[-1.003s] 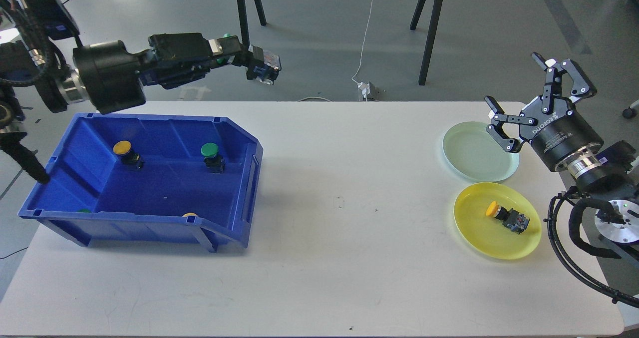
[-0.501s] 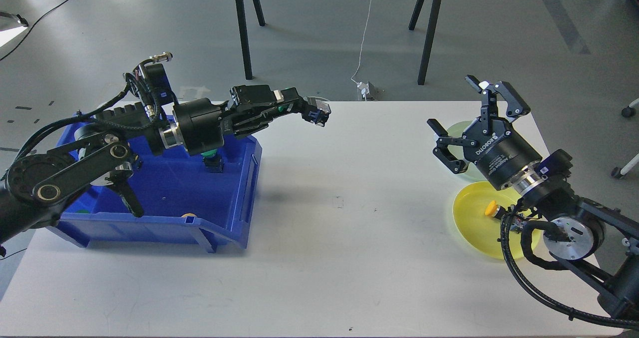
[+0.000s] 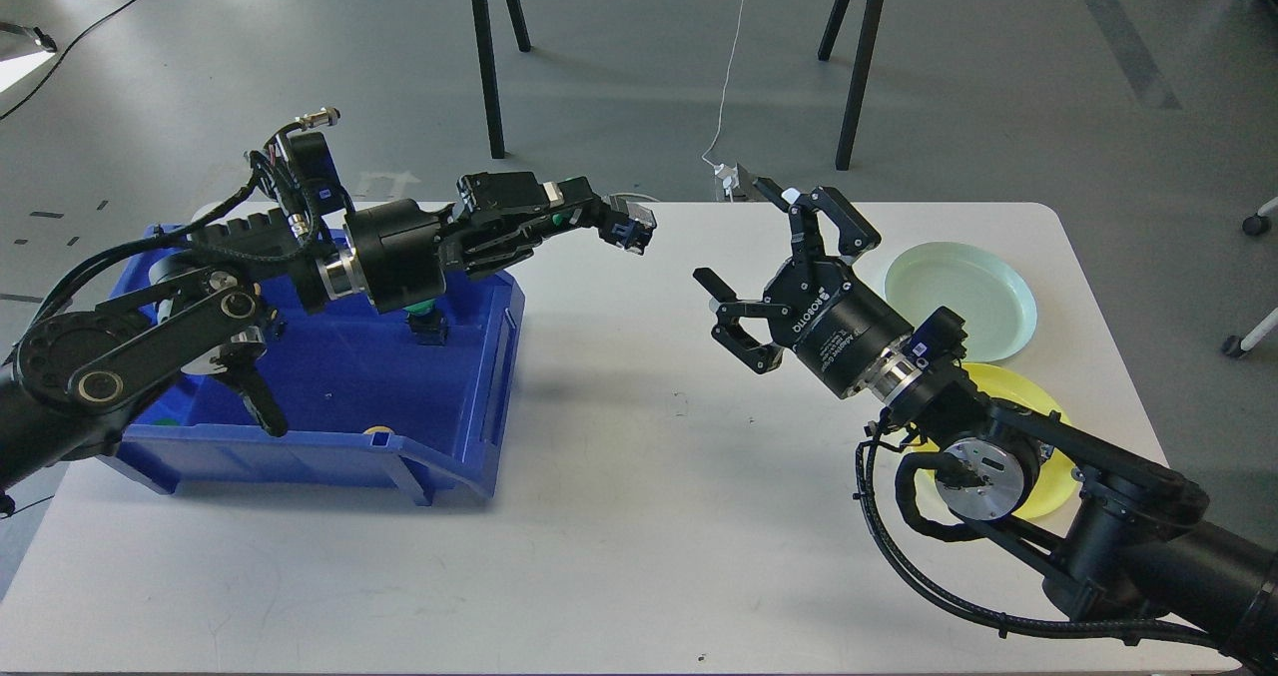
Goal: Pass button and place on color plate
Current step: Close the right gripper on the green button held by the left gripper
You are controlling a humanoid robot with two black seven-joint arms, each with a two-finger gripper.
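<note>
1. The button (image 3: 627, 229) is up in the air, clamped in the left pincer (image 3: 604, 223), above the white surface (image 3: 639, 516) just past the right rim of the blue bin (image 3: 329, 436).
2. It shows a green cap toward the arm and a dark blue and grey body pointing right.
3. The right pincer (image 3: 754, 257) faces it from close by, fingers spread wide, gripping nothing, with a clear gap between the 2.
4. Into the blue bin: 1 green-capped button (image 3: 424, 317) sits by the right wall, partly hidden under the left arm, and a sliver of a yellow cap (image 3: 378, 430) peeks at the near wall.
5. Out right, the pale green plate (image 3: 960, 288) lies bare.
6. Just nearer, the yellow plate (image 3: 1043, 401) is mostly covered by the right arm; its contents cannot be told.
</note>
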